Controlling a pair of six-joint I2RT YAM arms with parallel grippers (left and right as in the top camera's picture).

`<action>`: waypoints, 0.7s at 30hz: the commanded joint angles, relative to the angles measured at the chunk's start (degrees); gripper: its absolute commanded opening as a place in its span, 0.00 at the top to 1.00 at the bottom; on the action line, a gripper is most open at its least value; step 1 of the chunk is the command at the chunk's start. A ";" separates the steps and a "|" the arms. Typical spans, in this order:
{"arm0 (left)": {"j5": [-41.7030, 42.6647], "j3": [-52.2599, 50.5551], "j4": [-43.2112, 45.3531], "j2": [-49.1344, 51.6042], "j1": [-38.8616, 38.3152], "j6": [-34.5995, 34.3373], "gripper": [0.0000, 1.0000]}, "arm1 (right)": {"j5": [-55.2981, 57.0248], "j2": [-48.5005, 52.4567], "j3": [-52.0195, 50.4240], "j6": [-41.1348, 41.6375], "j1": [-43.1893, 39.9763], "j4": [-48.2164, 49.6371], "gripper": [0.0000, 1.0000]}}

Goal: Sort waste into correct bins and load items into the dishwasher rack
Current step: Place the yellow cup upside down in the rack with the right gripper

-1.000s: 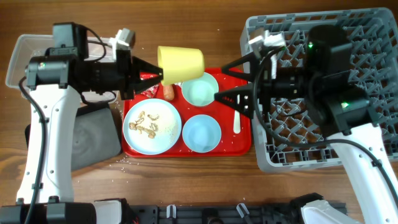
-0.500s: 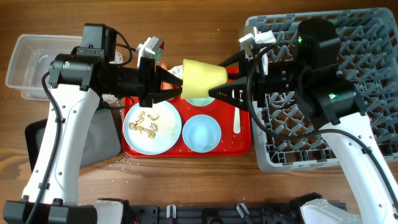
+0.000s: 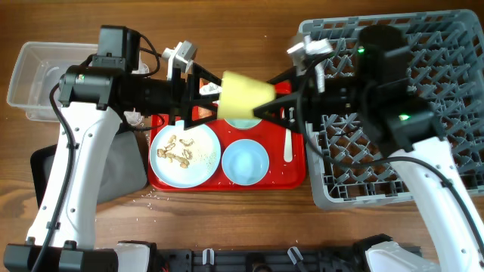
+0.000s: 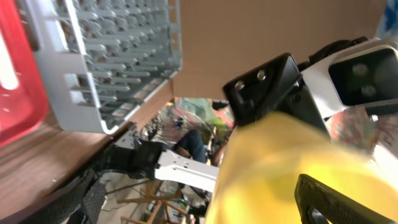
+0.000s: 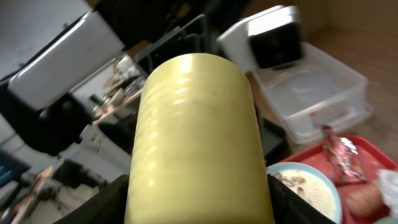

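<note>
The small yellow cup (image 3: 246, 97) hangs on its side in the air above the red serving tray (image 3: 227, 183). My right gripper (image 3: 262, 97) is shut on its narrow end; in the right wrist view the cup (image 5: 196, 124) fills the gap between both fingers (image 5: 99, 205). My left gripper (image 3: 218, 98) stands open across the cup's rim, its fingers spread clear of the yellow cup (image 4: 280, 168). Beneath lie the mint-green bowl (image 3: 243, 121), the pale-blue bowl (image 3: 245, 160), the white spoon (image 3: 288, 147) and the plate (image 3: 185, 149) with beige scraps. The grey dishwasher rack (image 3: 446, 91) stands at the right.
The clear tub (image 3: 38, 75) sits at the far left and the black tray (image 3: 113, 170) lies under my left arm. In the right wrist view the red wrapper (image 5: 339, 158), the carrot piece (image 5: 364, 199) and the white tissue (image 5: 388, 183) lie on the red tray.
The left gripper carried the cup to the right and has now opened off it. The right gripper has closed onto the cup's other end.
</note>
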 commanded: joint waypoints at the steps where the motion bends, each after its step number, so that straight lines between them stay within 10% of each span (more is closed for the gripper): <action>1: -5.53 0.42 0.20 -0.07 2.99 0.55 0.00 | 14.25 -5.55 1.07 0.66 -7.54 -8.37 0.53; 8: -7.98 0.42 0.22 -0.07 7.96 0.57 0.00 | 59.56 -7.19 1.07 12.33 -14.64 -41.70 0.53; 16: -10.23 0.42 -0.09 -0.09 7.96 0.57 0.00 | 65.46 7.76 1.07 15.80 -14.64 -48.02 0.53; 21: -10.23 0.42 -0.31 -0.09 7.93 0.57 0.00 | 61.13 15.06 1.07 13.11 -14.62 -46.82 0.20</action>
